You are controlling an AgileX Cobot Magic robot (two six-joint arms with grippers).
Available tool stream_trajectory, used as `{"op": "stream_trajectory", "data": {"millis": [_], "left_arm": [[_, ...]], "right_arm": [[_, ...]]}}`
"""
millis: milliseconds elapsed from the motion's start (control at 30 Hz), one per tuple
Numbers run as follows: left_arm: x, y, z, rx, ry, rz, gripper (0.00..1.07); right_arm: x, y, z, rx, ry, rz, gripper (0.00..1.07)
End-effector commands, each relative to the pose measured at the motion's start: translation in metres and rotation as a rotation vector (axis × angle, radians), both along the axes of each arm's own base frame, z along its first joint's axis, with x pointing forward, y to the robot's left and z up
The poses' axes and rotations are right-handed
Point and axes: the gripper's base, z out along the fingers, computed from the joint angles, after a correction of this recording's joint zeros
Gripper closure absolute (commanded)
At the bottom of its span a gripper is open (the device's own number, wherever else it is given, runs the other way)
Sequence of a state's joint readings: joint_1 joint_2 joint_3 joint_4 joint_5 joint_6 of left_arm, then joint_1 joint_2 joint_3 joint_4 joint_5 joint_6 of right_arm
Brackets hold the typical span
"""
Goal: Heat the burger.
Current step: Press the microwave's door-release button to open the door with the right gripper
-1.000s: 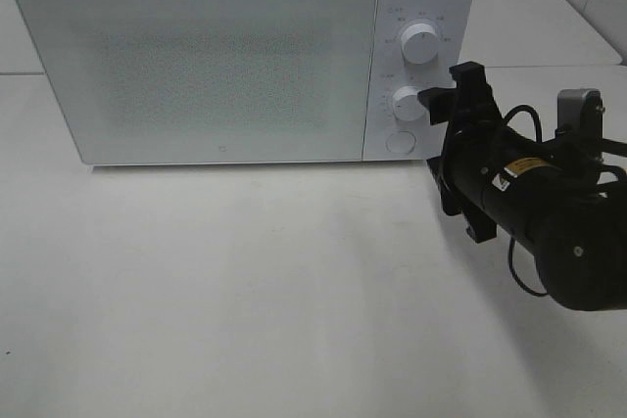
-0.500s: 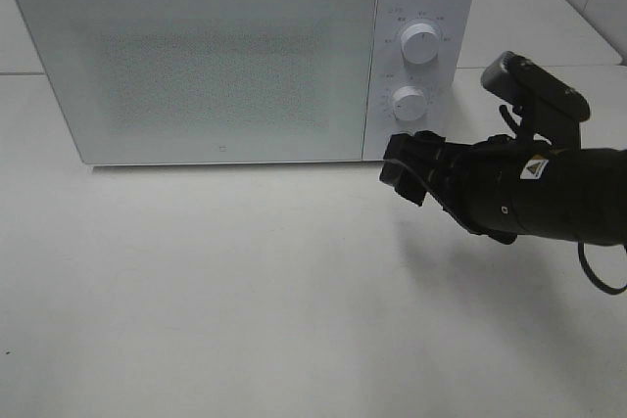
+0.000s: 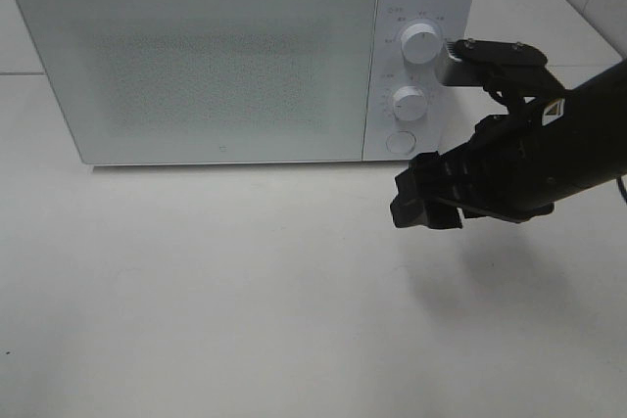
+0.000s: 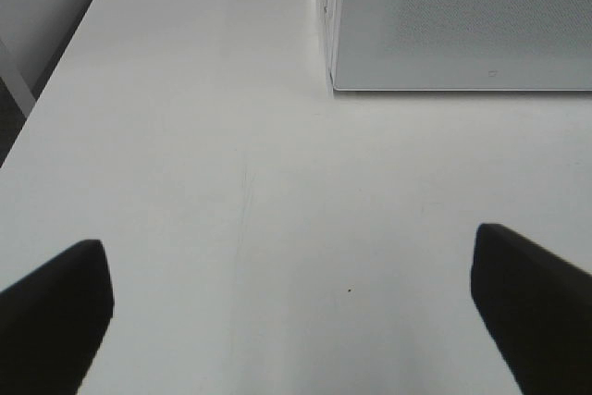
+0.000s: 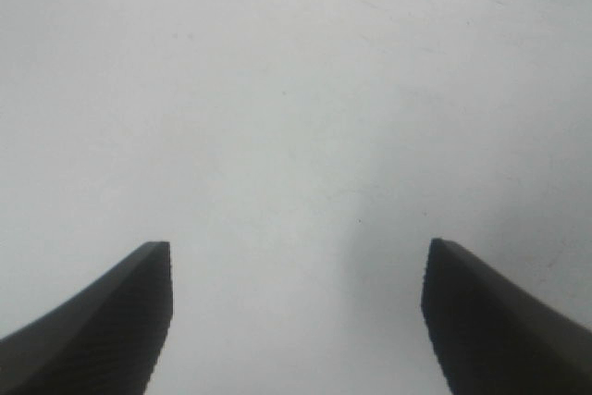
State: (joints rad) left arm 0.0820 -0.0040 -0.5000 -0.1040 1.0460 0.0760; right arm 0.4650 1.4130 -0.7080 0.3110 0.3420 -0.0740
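Observation:
The burger is out of view in every frame. A white microwave (image 3: 225,56) stands at the back of the table with its door shut, and its front corner (image 4: 462,34) shows in the left wrist view. My right gripper (image 3: 419,201) hangs open below the control panel's knobs (image 3: 409,103), angled down at the table. In its wrist view the right gripper (image 5: 296,256) has bare white table between its fingers. My left gripper (image 4: 289,247) is open too, high over the table left of the microwave, holding nothing. The left arm does not show in the exterior view.
The control panel carries an upper knob (image 3: 419,45), a lower knob and a round button (image 3: 400,143). The white table (image 3: 216,281) stretches in front of the microwave. Its left edge (image 4: 37,108) shows in the left wrist view.
My right arm has pulled away from the lower knob, turned, and now points at the table in front of the panel. The left gripper's state is unchanged.

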Motion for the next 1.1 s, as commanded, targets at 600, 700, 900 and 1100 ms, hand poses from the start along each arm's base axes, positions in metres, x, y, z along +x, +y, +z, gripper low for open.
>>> {"op": "stream_trajectory", "data": {"millis": [600,700,900,1100], "left_arm": [[-0.003,0.0,0.0,-0.004,-0.028,0.004,0.06],[-0.003,0.0,0.0,-0.004,-0.028,0.004,0.06],[-0.003,0.0,0.0,-0.004,-0.028,0.004,0.06],[-0.003,0.0,0.0,-0.004,-0.028,0.004,0.06]], "right_arm": [[-0.072,-0.055,0.09,-0.237,-0.026,0.044,0.34],[-0.086,-0.063,0.095,-0.262,-0.006,0.048,0.34],[-0.115,-0.084,0.111,-0.3,-0.065,0.028,0.34],[-0.147,-0.102,0.12,-0.251,-0.214,-0.005,0.34]]}}
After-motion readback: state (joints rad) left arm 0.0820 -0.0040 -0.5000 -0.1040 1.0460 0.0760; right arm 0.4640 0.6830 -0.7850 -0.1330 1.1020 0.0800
